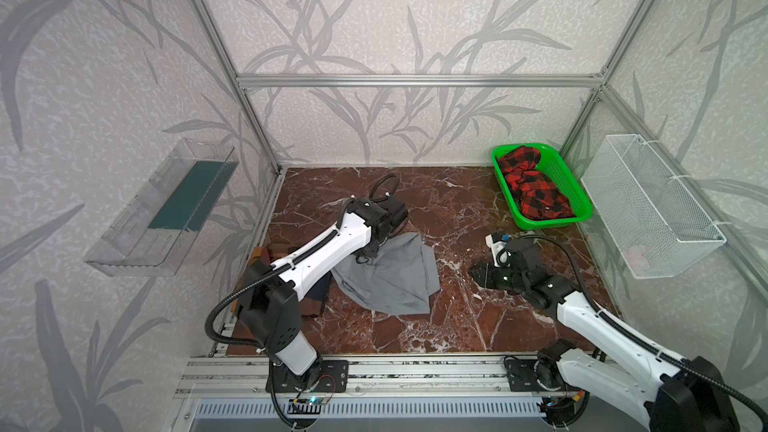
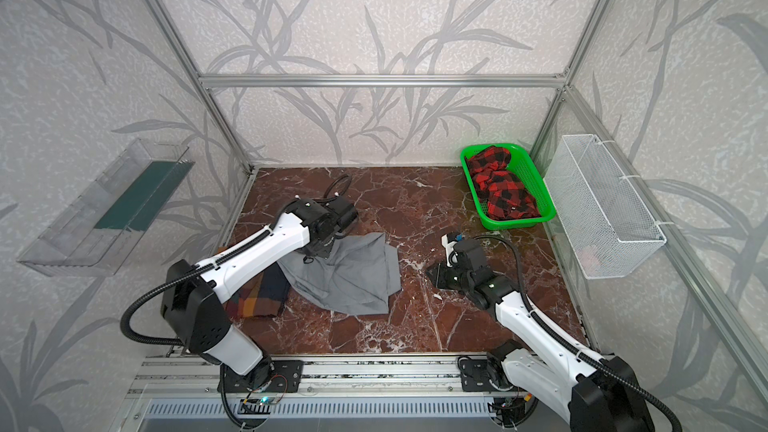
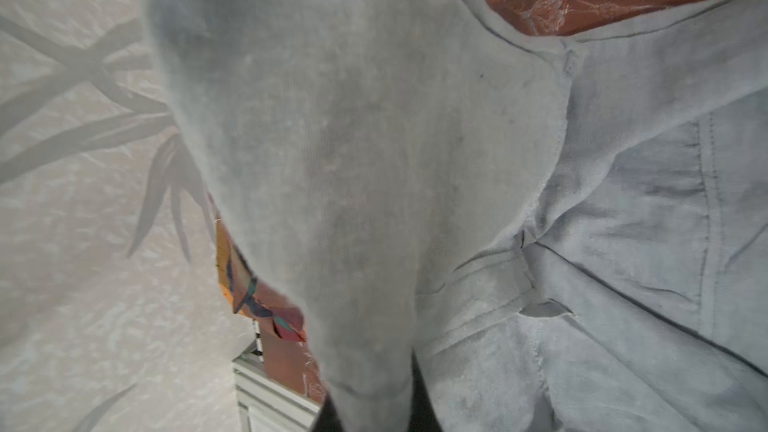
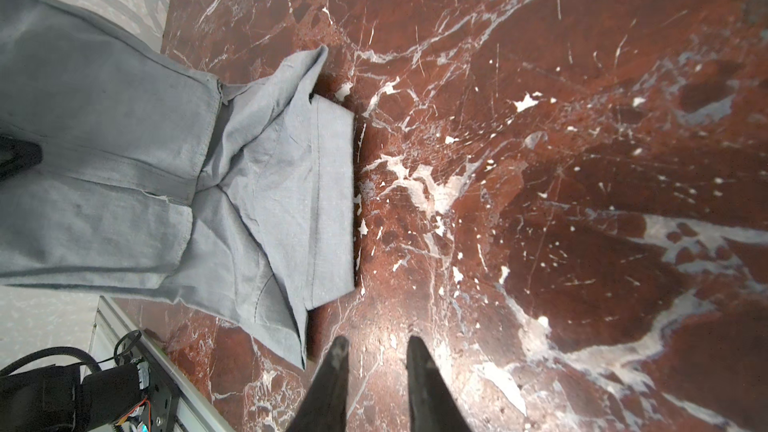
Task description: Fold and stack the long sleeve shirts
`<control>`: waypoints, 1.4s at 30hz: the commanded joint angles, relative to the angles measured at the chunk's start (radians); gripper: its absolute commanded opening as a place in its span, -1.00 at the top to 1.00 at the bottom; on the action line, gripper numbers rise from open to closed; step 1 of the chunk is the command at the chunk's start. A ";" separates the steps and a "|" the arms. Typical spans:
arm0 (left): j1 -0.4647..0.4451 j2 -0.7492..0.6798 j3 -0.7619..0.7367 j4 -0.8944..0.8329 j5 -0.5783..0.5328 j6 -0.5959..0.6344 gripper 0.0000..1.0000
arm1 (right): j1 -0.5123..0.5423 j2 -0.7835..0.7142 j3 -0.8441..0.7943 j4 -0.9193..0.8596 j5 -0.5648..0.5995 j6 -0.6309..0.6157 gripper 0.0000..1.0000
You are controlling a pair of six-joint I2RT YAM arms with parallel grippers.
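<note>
Red-brown marble bench (image 1: 457, 326) veined in white, enclosed by grey leaf-patterned walls on an aluminium frame. Left pincer (image 1: 366, 254), largely hidden under its own wrist in both top views, is clamped together on one part of the plain grey collared cloth shirt (image 1: 390, 280) and holds that part raised off the bench. Its wrist view shows grey cloth pinched between the dark fingertips (image 3: 326, 419). From this pincer the shirt spreads crumpled over the marble toward the right pincer (image 4: 378, 367). A folded, hemmed edge of the shirt lies just ahead of the right pincer and to one side, not touching it. Right pincer: jaws apart, nothing between them, low over bare marble. The orange, brown and navy colour-block checked shirt (image 2: 257, 297) lies flat beneath the left arm, behind the left pincer and just beside the grey shirt. A green plastic mesh basket (image 1: 540, 224) holding red-and-black checked cloth (image 1: 532, 189) stands well beyond the right pincer, in the far corner.
</note>
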 commanded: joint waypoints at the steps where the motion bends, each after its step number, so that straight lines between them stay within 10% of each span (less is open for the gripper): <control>1: -0.054 0.069 0.074 -0.188 -0.170 -0.064 1.00 | -0.006 -0.039 -0.023 0.012 -0.027 0.004 0.47; 21: -0.279 0.439 0.313 -0.503 -0.213 -0.449 1.00 | -0.009 0.061 -0.142 0.290 -0.131 0.095 0.49; 42: -0.387 0.686 0.489 -0.502 -0.095 -0.468 1.00 | -0.019 0.031 -0.226 0.384 -0.130 0.109 0.51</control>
